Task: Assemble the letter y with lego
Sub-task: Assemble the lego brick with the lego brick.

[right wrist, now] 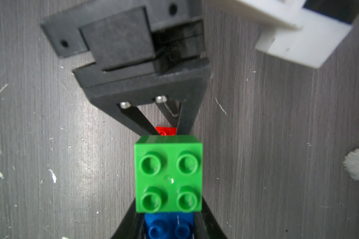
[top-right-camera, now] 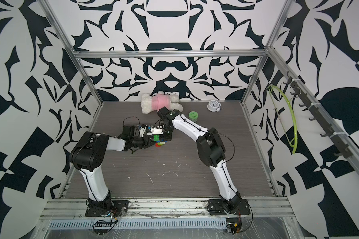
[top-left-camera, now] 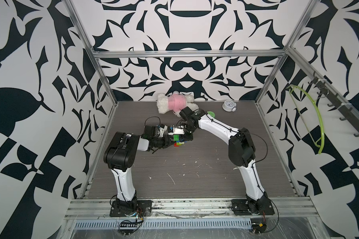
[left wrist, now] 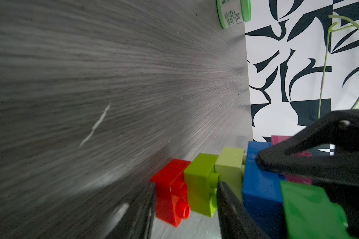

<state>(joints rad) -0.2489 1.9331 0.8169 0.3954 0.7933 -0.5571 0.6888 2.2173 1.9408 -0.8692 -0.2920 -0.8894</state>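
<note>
Green brick [right wrist: 168,173] tops letter y [top-left-camera: 178,140]; left pincer [left wrist: 187,194] grips stem [left wrist: 201,184], right pincer [right wrist: 168,225] blue bar [right wrist: 164,230]; bench [top-left-camera: 195,175] roomy toward front edge.

a white plush toy in pink [top-left-camera: 175,103] lies by the back wall [top-left-camera: 187,68], near a small white clock [top-left-camera: 228,106] and a green-lidded round jar [top-right-camera: 193,115].

Top views overlook the table [top-left-camera: 195,182]; wrist views hug bricks [left wrist: 201,182].

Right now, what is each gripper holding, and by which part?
The letter y: left gripper clamps its stem at the red brick and lime brick, right gripper clamps its blue bar.
</note>
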